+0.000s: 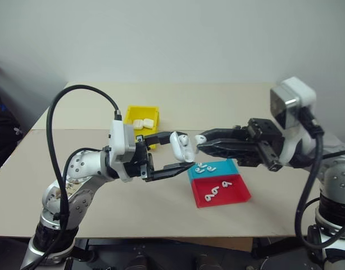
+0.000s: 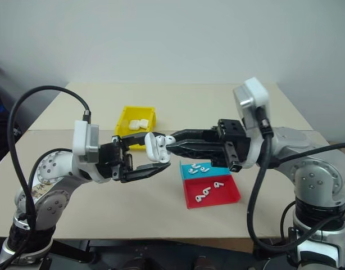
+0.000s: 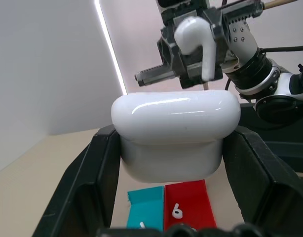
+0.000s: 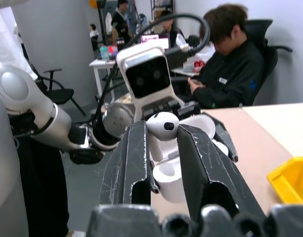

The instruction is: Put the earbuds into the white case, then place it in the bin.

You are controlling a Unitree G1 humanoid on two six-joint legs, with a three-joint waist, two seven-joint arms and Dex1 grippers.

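Note:
My left gripper (image 1: 181, 152) is shut on the white case (image 1: 180, 146), held above the table with its lid open. In the left wrist view the case (image 3: 176, 133) sits between the two black fingers (image 3: 92, 168). My right gripper (image 1: 199, 140) is level and points at the case, shut on one white earbud (image 4: 161, 123) right at the case's open mouth (image 4: 173, 173). That earbud (image 3: 196, 37) hangs just beyond the case in the left wrist view. The yellow bin (image 1: 130, 112) stands on the table behind the left gripper.
Two white cases (image 1: 141, 122) lie in the bin. Below the grippers a teal tray (image 1: 228, 166) and a red tray (image 1: 237, 194) sit side by side, each with loose earbuds (image 1: 205, 167). A seated person in black (image 4: 230, 64) is in the background.

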